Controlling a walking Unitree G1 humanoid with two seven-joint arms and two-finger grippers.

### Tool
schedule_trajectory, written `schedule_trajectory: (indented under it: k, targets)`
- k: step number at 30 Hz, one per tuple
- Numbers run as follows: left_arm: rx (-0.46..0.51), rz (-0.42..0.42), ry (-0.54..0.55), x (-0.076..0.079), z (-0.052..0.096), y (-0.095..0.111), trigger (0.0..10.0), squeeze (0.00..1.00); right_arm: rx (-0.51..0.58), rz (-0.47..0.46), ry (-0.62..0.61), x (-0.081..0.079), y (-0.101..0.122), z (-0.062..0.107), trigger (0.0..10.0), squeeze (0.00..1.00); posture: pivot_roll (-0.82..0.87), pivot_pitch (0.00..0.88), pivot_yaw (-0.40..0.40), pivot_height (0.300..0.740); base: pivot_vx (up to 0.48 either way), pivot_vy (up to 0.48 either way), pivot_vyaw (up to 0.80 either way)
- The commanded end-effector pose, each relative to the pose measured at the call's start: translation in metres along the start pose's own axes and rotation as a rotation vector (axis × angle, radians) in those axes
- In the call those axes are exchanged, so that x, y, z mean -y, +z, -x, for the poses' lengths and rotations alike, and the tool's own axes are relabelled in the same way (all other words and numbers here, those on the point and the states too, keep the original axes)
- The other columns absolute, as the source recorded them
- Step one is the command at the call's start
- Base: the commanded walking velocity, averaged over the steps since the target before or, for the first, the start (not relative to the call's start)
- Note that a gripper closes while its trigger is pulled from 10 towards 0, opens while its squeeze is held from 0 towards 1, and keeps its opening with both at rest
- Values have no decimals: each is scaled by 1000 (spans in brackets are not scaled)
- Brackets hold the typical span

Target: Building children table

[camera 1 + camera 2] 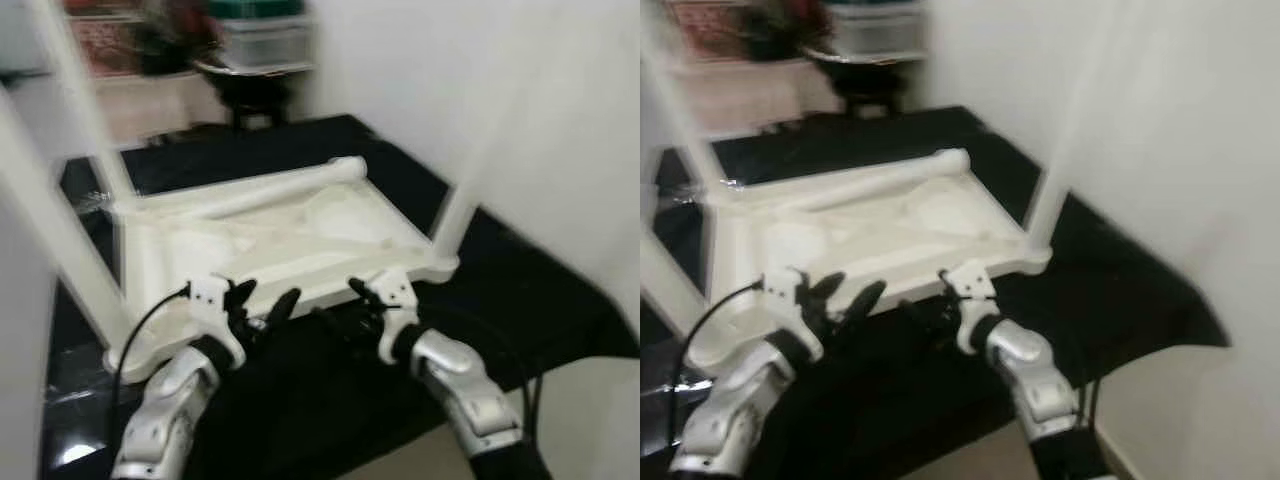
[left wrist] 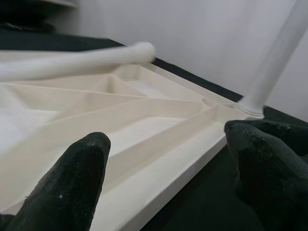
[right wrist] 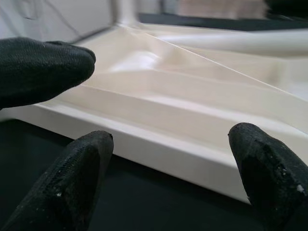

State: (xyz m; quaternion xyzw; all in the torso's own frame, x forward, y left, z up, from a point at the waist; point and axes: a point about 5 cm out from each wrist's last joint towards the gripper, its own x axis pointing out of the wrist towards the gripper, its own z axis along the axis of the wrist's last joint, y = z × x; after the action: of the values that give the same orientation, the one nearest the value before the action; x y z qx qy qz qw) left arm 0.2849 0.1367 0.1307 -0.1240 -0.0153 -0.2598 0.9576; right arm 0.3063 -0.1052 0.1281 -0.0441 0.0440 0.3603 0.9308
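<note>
A white children's table lies upside down on a black cloth. Upright legs rise from its corners at the right, the near left and the far left. A loose white leg lies across the far side of the underside. My left gripper is open at the near rim, as the left wrist view confirms. My right gripper is open just beside it, close to the same rim, with nothing held.
A white wall runs along the right side of the cloth. At the back stand a black pot-like object and a shelf with plastic boxes. Pale floor shows below the cloth's near edge.
</note>
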Motion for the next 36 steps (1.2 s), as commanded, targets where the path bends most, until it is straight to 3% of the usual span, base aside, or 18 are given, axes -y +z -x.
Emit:
schedule_trajectory:
  k: [1,14,18,36]
  targets:
    - [-5,6,-6,1,1,-3,10000,0,2,-4,-9,3,-1,3,10000,0,-141,66,-35,740,0,-424,569]
    - [-5,9,-19,2,1,-2,10000,0,-7,15,-23,4,0,3,10000,0,-145,68,-32,740,0,-451,44]
    - [-3,11,-12,2,0,-2,10000,0,-11,58,-13,3,1,3,10000,0,-144,71,-34,740,0,-454,0]
    - [7,28,13,-1,2,1,10000,0,-66,151,-36,5,6,-3,10000,0,-140,82,-19,740,0,0,800]
